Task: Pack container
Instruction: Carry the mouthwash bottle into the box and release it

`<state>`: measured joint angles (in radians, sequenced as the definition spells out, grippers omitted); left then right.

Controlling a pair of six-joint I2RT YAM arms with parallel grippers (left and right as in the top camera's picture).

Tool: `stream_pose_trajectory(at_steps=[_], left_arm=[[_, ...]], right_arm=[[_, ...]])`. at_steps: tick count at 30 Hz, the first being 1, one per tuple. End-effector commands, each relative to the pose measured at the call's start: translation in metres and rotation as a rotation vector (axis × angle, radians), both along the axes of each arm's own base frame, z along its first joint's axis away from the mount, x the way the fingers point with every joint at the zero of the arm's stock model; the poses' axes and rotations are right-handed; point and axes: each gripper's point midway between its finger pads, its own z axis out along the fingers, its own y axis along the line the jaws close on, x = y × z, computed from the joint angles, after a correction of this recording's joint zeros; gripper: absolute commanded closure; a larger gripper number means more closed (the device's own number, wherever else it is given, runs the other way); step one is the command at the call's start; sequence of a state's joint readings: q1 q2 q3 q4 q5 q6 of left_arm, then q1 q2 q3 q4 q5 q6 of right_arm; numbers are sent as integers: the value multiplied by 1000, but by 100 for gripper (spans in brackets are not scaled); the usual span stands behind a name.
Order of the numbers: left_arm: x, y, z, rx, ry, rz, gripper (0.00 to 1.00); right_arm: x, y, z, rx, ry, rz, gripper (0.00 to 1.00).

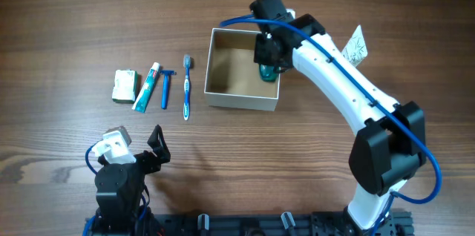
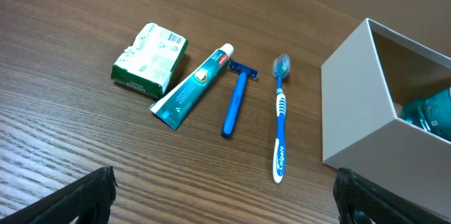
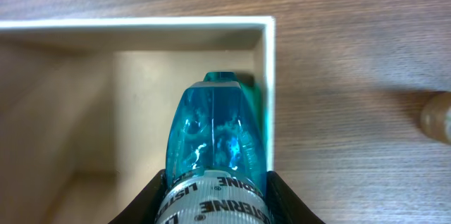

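The container (image 1: 243, 102), a white-walled box with a tan inside, sits at the table's middle; it also shows in the left wrist view (image 2: 356, 104) and the right wrist view (image 3: 141, 25). My right gripper (image 1: 268, 61) is shut on a teal mouthwash bottle (image 3: 215, 132) and holds it inside the container's right corner, close to the wall. The bottle shows in the overhead view (image 1: 268, 73) and the left wrist view (image 2: 430, 111). Left of the container lie a toothbrush (image 1: 186, 87), a blue razor (image 1: 165, 87), a toothpaste tube (image 1: 146, 87) and a green soap box (image 1: 125, 85). My left gripper (image 1: 141, 147) is open and empty near the front edge.
A white paper tag (image 1: 356, 45) lies to the right of the container beside my right arm. A tan round object (image 3: 437, 115) shows at the right edge of the right wrist view. The toiletries also show in the left wrist view, toothbrush (image 2: 280, 122) nearest the container.
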<state>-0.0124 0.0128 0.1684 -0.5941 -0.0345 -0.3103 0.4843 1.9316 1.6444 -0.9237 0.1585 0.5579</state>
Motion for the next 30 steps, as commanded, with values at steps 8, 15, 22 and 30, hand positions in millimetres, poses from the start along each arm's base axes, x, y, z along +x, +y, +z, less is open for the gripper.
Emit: stream_pose_trajectory(at_steps=[8,15,22,30], left_arm=[[0,-2,-5,2,6,-15,0],[0,-2,-5,3,6,-15,0],[0,-2,-5,2,6,-15,0],[0,-2,-5,2,6,-15,0]], right_arm=[[22,5,19,27,-95,30,37],[14,1,25,14,-83,42,18],[-1,-7,51,18,-94,45,18],[-45,-30,122,2,-173,142,15]])
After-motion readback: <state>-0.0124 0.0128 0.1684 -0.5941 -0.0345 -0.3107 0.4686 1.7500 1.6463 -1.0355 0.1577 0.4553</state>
